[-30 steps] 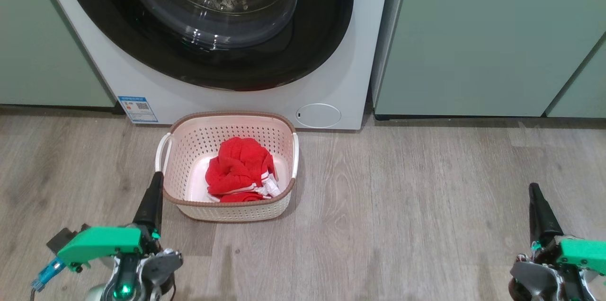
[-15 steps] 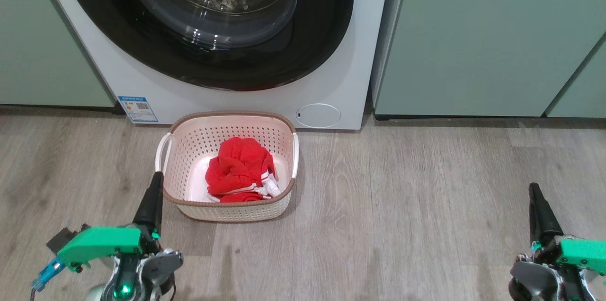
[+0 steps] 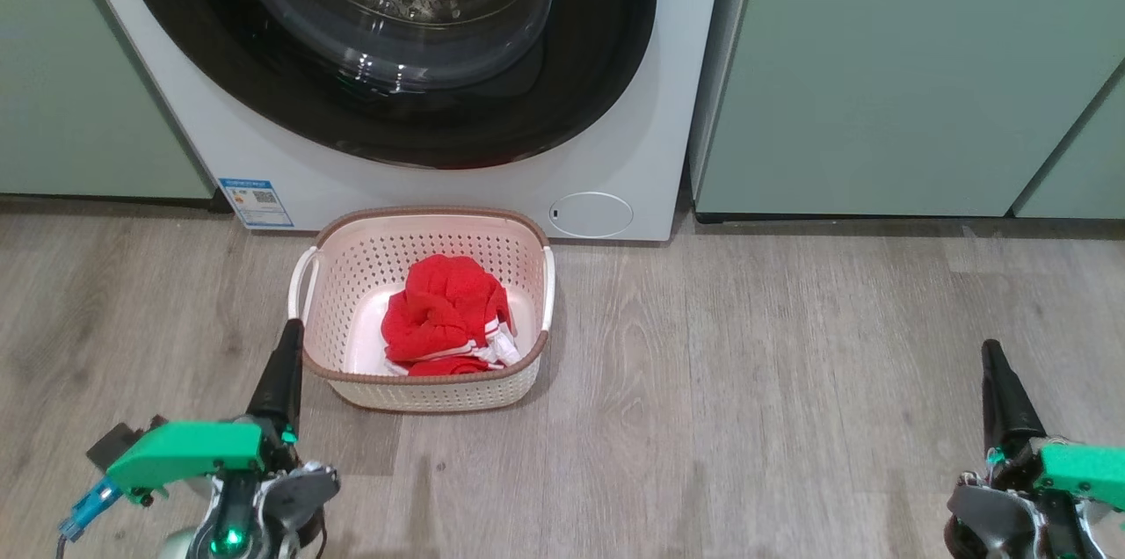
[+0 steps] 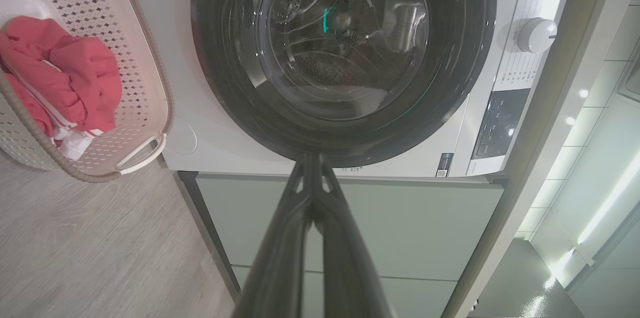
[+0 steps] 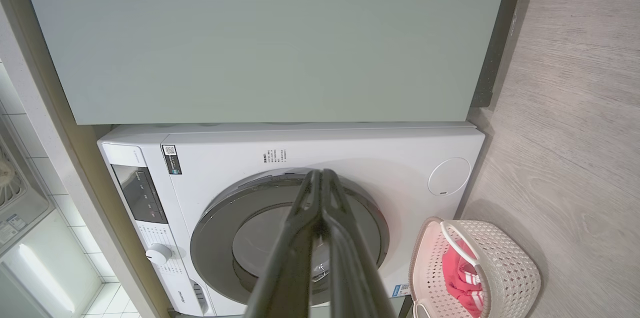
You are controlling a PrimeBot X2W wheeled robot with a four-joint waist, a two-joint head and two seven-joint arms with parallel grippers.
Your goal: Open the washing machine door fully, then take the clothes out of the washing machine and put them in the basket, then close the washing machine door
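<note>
The white washing machine stands at the back, and its door with the black rim and glass bowl sits flush against its front. On the floor before it the cream basket holds the red clothes. My left gripper is shut, low at the left, its tip beside the basket's near left corner and holding nothing. Far to the right, my right gripper is also shut and holds nothing. The left wrist view has the door, the basket and the clothes; the right wrist view has the machine and the basket.
Pale green cabinets flank the machine on both sides. Wood-look floor stretches between the basket and my right gripper. A small round hatch and a blue label sticker sit low on the machine's front.
</note>
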